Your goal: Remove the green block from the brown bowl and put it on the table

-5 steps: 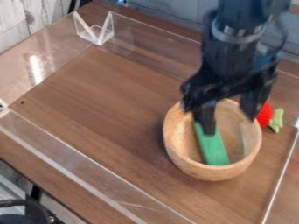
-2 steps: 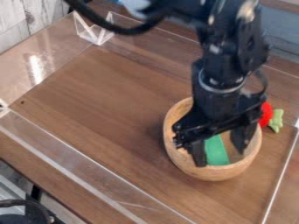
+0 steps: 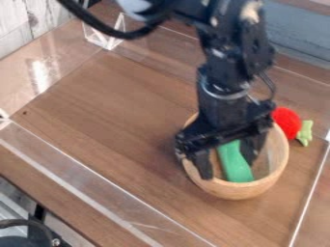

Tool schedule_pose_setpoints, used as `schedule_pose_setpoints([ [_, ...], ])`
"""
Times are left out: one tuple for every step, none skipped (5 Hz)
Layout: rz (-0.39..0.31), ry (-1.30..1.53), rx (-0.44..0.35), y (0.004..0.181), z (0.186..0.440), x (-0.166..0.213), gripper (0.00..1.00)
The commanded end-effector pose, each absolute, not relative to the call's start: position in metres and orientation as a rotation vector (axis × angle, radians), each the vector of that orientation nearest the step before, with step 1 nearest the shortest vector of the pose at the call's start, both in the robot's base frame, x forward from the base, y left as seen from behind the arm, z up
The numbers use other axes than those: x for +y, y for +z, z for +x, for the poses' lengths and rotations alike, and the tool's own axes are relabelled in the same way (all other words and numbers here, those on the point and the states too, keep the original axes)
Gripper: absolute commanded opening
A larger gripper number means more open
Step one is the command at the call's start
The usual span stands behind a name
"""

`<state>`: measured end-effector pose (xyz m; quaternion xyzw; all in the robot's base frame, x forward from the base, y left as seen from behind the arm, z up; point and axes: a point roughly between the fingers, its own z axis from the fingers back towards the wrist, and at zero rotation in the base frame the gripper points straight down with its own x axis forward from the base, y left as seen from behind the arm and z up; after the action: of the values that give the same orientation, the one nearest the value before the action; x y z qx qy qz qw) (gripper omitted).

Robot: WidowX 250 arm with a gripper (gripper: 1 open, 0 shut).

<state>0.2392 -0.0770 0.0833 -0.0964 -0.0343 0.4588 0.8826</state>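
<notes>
Here the gripper (image 3: 230, 152) is hanging over the brown bowl (image 3: 236, 182), pointing steeply down with its jaws standing wide apart — one dark finger is reaching down at the bowl's left rim, the other at the upper right, and nothing is being held between them. The green block (image 3: 236, 161) is lying inside the bowl, slanting from the upper middle toward the lower right wall, and its upper end is partly hidden behind the gripper's body; whether a fingertip is touching it cannot be told from this view. The bowl is sitting on the table (image 3: 116, 106) near the right-hand side, close to the clear acrylic wall (image 3: 307, 207) running along that edge. Just beside the bowl's upper right rim, a red strawberry toy (image 3: 288, 121) with green leaves is lying on the wood, apart from the block and outside the bowl. The black arm (image 3: 226, 48) is sweeping in from the top of the picture and is covering the tabletop behind the bowl. Far off at the upper left — well apart from everything else — a small clear folded stand (image 3: 103, 31) is sitting by the far wall.
</notes>
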Motion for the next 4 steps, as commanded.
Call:
schedule_pose_setpoints([
  [-0.258,0.891,-0.103,0.090,0.261,-0.080,1.00],
  [-0.261,0.863,-0.106,0.083,0.265,-0.083,1.00],
  [-0.263,0.841,-0.119,0.084,0.273,-0.083,1.00],
  [-0.269,0.819,-0.132,0.086,0.278,-0.081,1.00],
])
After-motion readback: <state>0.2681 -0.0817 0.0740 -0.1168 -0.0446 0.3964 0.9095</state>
